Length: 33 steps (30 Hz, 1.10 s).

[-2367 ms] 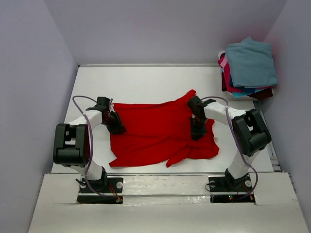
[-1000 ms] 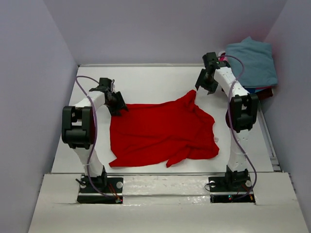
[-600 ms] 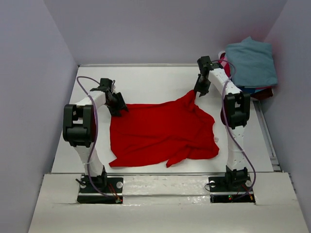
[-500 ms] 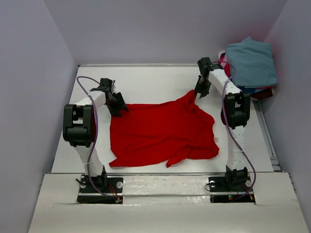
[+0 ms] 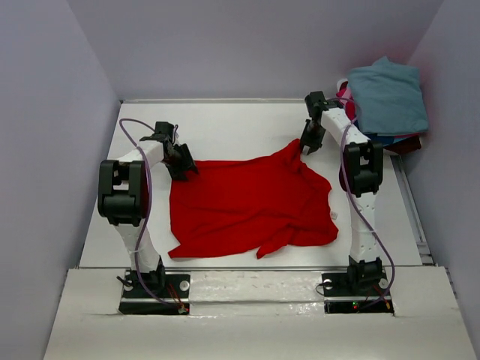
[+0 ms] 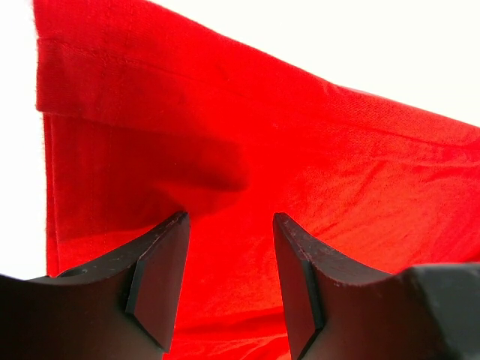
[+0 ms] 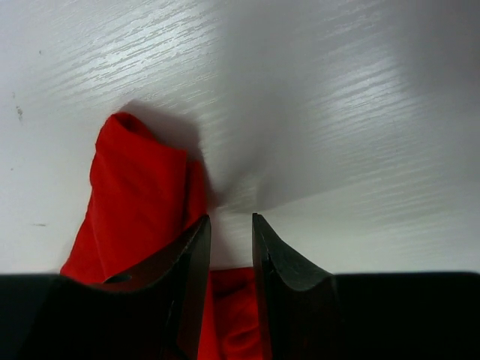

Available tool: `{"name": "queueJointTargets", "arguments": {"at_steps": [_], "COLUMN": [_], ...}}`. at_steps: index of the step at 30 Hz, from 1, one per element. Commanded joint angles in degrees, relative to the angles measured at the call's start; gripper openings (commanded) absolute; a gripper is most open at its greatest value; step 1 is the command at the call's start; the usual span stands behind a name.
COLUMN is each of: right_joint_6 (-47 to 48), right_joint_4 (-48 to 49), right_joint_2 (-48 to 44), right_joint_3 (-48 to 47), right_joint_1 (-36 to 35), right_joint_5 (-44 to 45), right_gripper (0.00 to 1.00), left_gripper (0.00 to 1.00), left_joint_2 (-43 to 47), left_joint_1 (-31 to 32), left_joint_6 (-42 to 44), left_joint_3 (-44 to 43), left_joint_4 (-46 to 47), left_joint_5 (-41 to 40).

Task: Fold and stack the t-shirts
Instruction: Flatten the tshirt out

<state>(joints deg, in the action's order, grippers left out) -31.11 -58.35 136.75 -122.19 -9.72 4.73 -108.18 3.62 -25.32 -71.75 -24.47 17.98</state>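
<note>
Red t-shirt point(image 5: 247, 206) not yet pinched at upper-right corner by part-open right jaws; left jaws parted, ungripping, over upper-left hem. Likely ready for spreading flat, then folding.

White arms point(image 5: 144, 159), black joints point(image 5: 120, 196), purple cables point(image 5: 126, 124)

place: robot lab cell | cue: plain walls point(image 5: 262, 45), white table point(image 5: 225, 127)
</note>
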Motion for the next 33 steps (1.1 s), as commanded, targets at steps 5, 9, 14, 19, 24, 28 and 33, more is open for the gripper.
{"name": "queueJointTargets", "arguments": {"at_steps": [5,9,14,19,24,28,33], "right_joint_6": [0.62,0.53,0.70,0.88,0.70,0.70,0.70], "right_joint_4": [-0.80,-1.86,-1.59,-2.21,-1.68,-1.68,-1.07], "right_joint_2": [2.03,2.73,2.11,3.26,3.70,4.14,3.70], "right_joint_3": [-5.42,-7.53,-7.80,-8.51,-7.80,-7.54,-6.48], "right_joint_1": [0.40,0.40,0.40,0.40,0.40,0.40,0.40], "right_joint_5": [-1.56,-2.01,-2.10,-3.06,-3.94,-4.20,-4.29], "right_gripper": [0.35,0.36,0.36,0.37,0.37,0.36,0.30], "left_gripper": [0.59,0.59,0.59,0.59,0.59,0.59,0.59], "left_joint_2": [-0.10,-0.36,-0.80,-0.89,-0.80,-0.63,-0.54], "left_joint_1": [-0.37,-0.37,-0.37,-0.37,-0.37,-0.37,-0.37], "left_joint_6": [1.33,1.42,1.59,1.68,1.85,1.94,1.94], "left_joint_3": [-2.26,-2.00,-1.56,-1.82,-1.91,-1.64,-1.56], "left_joint_4": [-0.67,-0.58,-0.32,-0.49,-0.58,-0.58,-0.58], "left_joint_5": [-0.13,-0.13,-0.05,-0.05,-0.05,-0.22,-0.31]}}
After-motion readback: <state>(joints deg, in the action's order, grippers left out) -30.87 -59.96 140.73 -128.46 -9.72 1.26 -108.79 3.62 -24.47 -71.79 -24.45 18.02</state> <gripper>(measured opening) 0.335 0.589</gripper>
